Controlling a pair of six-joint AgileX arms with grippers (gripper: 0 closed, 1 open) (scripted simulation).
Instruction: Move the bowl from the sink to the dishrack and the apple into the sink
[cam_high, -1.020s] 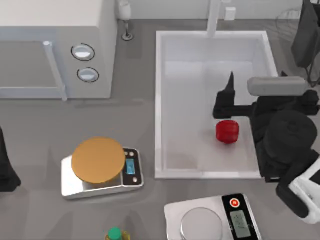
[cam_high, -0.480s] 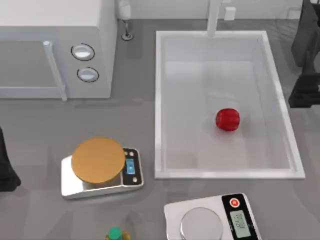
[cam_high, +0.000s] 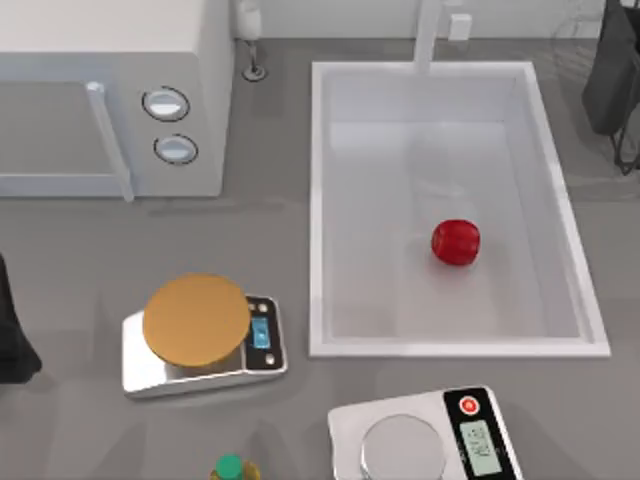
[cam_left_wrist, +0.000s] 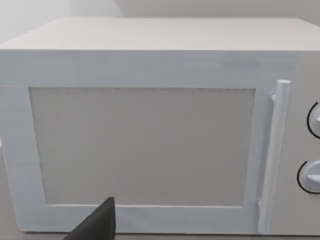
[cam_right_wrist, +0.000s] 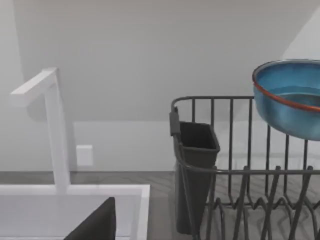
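The red apple (cam_high: 455, 241) lies on the floor of the white sink (cam_high: 318, 200), right of its middle, with nothing touching it. The blue bowl (cam_right_wrist: 290, 97) with a reddish rim rests tilted in the wire dishrack (cam_right_wrist: 225, 172), which also shows as the dark dishrack (cam_high: 612, 70) at the table's far right corner. A dark part of my right gripper (cam_right_wrist: 95, 226) shows near the sink's rim (cam_right_wrist: 75, 190), facing the rack from a distance. My left arm (cam_high: 10, 335) is parked at the table's left edge, and my left gripper (cam_left_wrist: 95, 227) faces the microwave.
A white microwave (cam_high: 110, 100) stands at the back left. A scale carrying an orange disc (cam_high: 196, 320) sits left of the sink, a second scale (cam_high: 425, 440) is in front of it, and a green-capped bottle (cam_high: 230, 467) is at the front edge. The faucet (cam_high: 428, 35) rises behind the sink.
My right arm has pulled out of the sink to the right and left the top view. The apple has shifted a little toward the back of the sink and now lies still.
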